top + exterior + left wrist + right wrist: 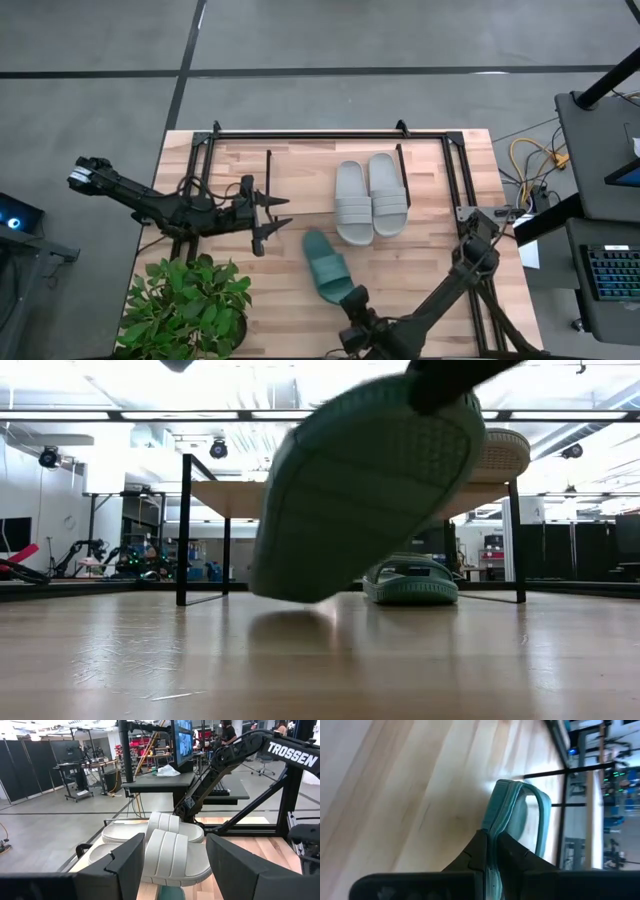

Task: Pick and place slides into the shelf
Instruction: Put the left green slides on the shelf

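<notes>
At the left of the surface [420,290] the left gripper [268,215] hovers with its jaws spread and nothing between them, pointed toward the two pale grey slides [369,200]. That pair lies side by side on the top board of the shelf [300,160] — in the left wrist view they sit together on the light wood, soles down, so that half of the job looks done. Under the board, in the low view, a second teal slide [408,582] rests on the surface within the black wire legs; judged from this, it is also placed, though the overhead view hides it. To the right and nearer the front edge, the right gripper [352,305] has its jaws pinching the rim of the last teal slide [327,264], lifted clear of the wood and tilted with its sole toward the low camera. It is not yet in the shelf — one carry and release appears to remain.

The surface is pale planked wood, with a potted plant [190,305] at its front left corner. Beyond lies a grey floor, desks with screens and a keyboard [612,272] at the far right.
</notes>
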Controlling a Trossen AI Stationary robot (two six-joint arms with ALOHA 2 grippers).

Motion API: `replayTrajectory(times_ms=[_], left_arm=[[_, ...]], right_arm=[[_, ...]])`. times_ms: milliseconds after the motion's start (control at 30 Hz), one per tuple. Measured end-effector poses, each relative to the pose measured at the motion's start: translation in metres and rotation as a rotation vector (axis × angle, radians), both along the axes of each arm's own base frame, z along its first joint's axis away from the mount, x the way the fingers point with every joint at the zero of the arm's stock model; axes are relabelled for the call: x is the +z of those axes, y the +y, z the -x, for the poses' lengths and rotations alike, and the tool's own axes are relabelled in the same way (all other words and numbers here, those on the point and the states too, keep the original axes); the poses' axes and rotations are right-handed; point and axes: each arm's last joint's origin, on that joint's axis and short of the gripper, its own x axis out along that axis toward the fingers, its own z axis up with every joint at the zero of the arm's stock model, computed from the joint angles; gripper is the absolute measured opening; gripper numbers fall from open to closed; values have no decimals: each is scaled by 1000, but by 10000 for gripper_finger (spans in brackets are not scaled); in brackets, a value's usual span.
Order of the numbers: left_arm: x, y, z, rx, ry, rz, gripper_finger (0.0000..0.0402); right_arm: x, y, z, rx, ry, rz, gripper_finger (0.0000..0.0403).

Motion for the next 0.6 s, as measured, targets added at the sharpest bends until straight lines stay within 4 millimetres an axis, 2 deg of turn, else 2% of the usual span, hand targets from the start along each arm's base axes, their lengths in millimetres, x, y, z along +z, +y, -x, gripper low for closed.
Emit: replayTrajectory(times_ms=[167,333,600], left_arm=[[0,0,0,0,-1,0,196],[0,0,0,0,-2,-1,196],[1,0,1,0,-7,0,196]], right_arm=[[14,11,6,22,-55,10,18],[36,19,16,44,-112,28,18],[81,27,53,58,-263,-18,18]])
